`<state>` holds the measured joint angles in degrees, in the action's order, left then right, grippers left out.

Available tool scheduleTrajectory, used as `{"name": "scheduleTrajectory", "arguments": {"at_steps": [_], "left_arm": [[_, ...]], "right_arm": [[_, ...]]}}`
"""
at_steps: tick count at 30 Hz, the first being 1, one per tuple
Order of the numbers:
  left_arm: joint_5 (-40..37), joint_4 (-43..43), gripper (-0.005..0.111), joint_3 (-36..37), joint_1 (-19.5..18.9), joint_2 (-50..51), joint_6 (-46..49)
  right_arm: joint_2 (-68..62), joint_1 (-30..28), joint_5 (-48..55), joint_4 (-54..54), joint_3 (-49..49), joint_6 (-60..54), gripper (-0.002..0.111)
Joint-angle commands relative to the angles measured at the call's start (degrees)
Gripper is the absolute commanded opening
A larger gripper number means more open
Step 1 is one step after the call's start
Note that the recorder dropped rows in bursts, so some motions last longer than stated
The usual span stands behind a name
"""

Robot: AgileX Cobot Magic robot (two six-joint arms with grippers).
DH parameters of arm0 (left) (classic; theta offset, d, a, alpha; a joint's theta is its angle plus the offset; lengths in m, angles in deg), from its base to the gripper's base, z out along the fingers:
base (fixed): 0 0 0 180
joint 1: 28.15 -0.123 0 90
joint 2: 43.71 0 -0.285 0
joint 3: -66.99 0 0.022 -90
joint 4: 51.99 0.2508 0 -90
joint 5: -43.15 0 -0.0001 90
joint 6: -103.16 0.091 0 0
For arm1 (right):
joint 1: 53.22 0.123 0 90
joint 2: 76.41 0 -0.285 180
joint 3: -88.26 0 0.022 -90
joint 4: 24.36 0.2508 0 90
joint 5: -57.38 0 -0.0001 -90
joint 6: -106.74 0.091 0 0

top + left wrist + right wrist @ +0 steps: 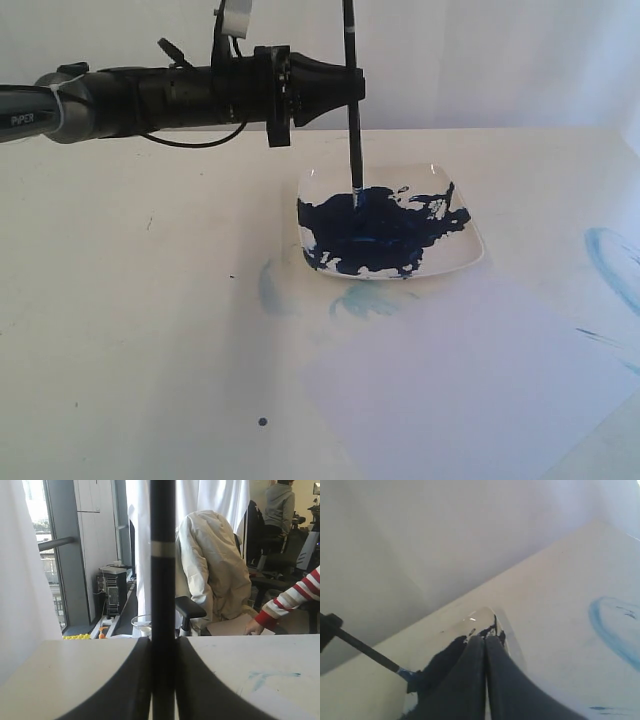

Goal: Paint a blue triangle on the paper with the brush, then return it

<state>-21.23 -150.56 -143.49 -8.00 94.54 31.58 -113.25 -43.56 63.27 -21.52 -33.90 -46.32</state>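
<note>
Left gripper (352, 85) clamped on upright brush (354, 145), tip in navy paint (370, 235) on plate (464, 248); right gripper (485, 640) fingers together.

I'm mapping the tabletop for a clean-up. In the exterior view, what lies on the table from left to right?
In order: small dark dot → white plate of navy paint → pale-blue ring smear at the right edge. The brush, the paper and the smears by the plate overlap these, so I leave them out.
</note>
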Motion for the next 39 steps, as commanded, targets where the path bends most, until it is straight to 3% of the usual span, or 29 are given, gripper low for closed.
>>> {"name": "scheduleTrajectory", "arguments": {"at_steps": [1, 6, 13, 19, 26, 32, 39], "left_arm": [[-5.6, -1.4, 0.0, 0.0, 0.0, -0.1, -1.1], [-5.6, -1.4, 0.0, 0.0, 0.0, -0.4, -0.4], [-5.6, -1.4, 0.0, -0.4, 0.0, -2.6, -0.1], [-5.6, -1.4, 0.0, -0.4, 0.0, -3.8, 0.4], [-5.6, -1.4, 0.0, -0.1, -0.1, -3.0, 0.9], [-5.6, -0.6, 0.0, 0.3, -0.1, -2.8, -0.5], [-5.6, -0.7, 0.0, 0.3, 0.1, -5.9, -4.0]], "right_arm": [[-10.6, 0.1, 8.7, 0.0, -10.6, -8.7, 0.0], [-12.8, 0.1, 16.0, 2.5, -15.0, -14.5, 0.0], [-11.3, 0.0, 24.5, 28.6, -15.6, -40.5, 0.0], [-15.6, -1.0, 26.5, 26.8, -18.3, -41.3, 0.0], [-26.3, -9.4, 32.2, 26.7, -19.9, -45.0, 0.0], [-37.2, -18.6, 37.3, 43.7, -18.2, -64.6, 0.0], [-45.0, -24.7, 40.3, 44.3, -19.7, -68.7, 0.0]]}}
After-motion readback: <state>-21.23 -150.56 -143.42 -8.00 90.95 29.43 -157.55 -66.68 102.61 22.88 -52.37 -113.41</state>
